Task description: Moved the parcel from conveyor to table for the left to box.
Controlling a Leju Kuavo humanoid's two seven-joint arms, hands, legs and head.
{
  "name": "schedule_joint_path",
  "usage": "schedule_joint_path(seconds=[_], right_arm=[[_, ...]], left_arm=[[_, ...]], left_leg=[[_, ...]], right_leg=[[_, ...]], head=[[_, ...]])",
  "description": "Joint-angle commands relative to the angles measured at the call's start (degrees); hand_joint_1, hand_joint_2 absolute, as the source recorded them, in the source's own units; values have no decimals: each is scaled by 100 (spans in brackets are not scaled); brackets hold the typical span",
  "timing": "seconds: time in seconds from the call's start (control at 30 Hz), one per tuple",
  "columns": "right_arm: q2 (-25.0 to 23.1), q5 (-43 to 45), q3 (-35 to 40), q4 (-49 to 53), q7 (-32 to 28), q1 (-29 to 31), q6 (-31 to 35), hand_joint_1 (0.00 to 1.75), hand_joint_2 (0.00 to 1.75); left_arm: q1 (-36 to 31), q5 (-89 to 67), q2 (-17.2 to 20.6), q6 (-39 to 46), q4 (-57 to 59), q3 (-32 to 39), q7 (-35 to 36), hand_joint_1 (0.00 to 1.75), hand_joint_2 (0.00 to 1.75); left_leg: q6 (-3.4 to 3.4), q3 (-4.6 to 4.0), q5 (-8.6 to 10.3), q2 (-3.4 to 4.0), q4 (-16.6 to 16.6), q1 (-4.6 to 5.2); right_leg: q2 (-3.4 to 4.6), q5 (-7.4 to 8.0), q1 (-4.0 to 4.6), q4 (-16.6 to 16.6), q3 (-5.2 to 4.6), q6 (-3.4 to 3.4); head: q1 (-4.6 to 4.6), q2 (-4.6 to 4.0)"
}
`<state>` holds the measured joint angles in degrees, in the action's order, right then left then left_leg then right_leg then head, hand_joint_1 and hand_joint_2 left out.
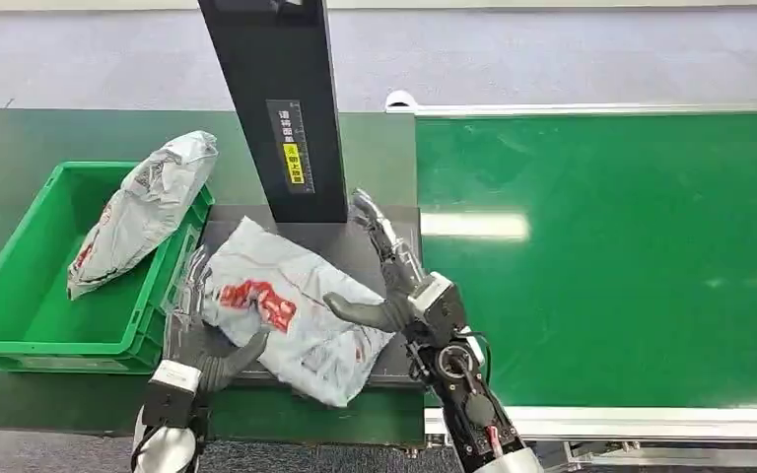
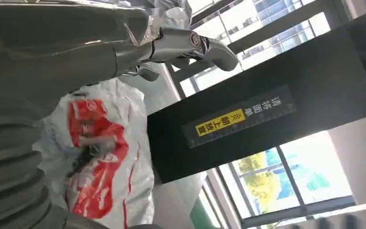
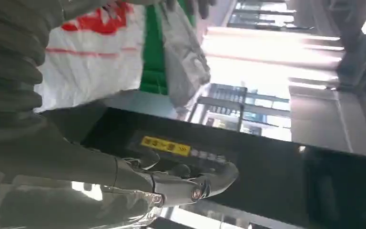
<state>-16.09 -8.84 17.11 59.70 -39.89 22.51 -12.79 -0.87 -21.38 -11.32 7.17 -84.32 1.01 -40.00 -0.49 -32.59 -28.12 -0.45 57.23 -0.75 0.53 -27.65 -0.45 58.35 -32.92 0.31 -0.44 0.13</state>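
Between the two hands, on the dark platform at the foot of the black scanner post (image 1: 281, 108), lies the grey parcel (image 1: 286, 305) with red print, crumpled and flat on its side. The left hand (image 1: 202, 330) sits at the parcel's near-left edge, thumb pressed against the bag's underside, fingers raised along its left side; it touches the parcel, but a closed grasp cannot be confirmed. The right hand (image 1: 394, 286) is at the parcel's right edge, thumb lying on the bag, fingers stretched forward and spread toward the post; it is open. Left of the left hand stands a green crate (image 1: 20, 315), with a second grey parcel (image 1: 143, 212) leaning over its far rim. Right of the right hand runs the green conveyor belt (image 1: 611, 256). The post carries a yellow label (image 1: 294, 163).
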Motion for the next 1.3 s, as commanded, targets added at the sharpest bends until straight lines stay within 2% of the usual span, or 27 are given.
schedule_joint_path(seconds=[0.03,0.07,0.2,0.37,0.43,0.5,0.93,1.3], right_arm=[[361,1392,-1767,2737,-11,-935,-2099,0,175],[272,1367,-2050,2812,-11,-1000,-2282,0,175],[272,1367,-2050,2812,-11,-1000,-2282,0,175],[45,1370,-2651,2892,-11,-1068,-2659,0,175],[-70,1331,-2905,2946,-11,-1070,-2793,0,175],[-198,1337,-3120,3047,-11,-1081,-2915,0,175],[-198,1337,-3120,3047,-11,-1081,-2915,0,175],[-232,1169,-3022,2810,-11,-1036,-2754,0,175]], left_arm=[[-180,-145,160,28,744,5,0,0,175],[-149,-171,188,16,731,26,0,0,175],[-149,-171,188,16,731,26,0,0,175],[43,-360,239,-13,715,82,0,0,175],[85,-585,188,-56,777,136,0,0,175],[12,-1209,169,79,973,84,286,0,175],[12,-1209,169,79,973,84,286,0,175],[-649,-2196,286,320,2243,155,1102,0,175]], left_leg=[[4,-4,11,-50,-8,3],[3,-1,7,-44,-6,1],[3,0,3,-22,-5,4],[1,4,4,-14,-8,2],[3,10,3,-13,-13,3],[4,14,3,-10,-16,5],[3,9,3,-5,-12,2],[2,11,4,-7,-11,2]], right_leg=[[-55,-5,-2,-10,14,1],[-41,-4,-1,-9,13,1],[-22,-1,-3,-5,9,1],[-17,0,-1,-7,11,-1],[-17,1,-2,-12,17,-1],[-15,1,-3,-14,20,0],[-10,3,-1,-11,14,-1],[-9,3,-1,-9,17,-1]], head=[[0,0],[2,0],[2,0],[0,0],[0,0],[0,0],[0,0],[2,0]])
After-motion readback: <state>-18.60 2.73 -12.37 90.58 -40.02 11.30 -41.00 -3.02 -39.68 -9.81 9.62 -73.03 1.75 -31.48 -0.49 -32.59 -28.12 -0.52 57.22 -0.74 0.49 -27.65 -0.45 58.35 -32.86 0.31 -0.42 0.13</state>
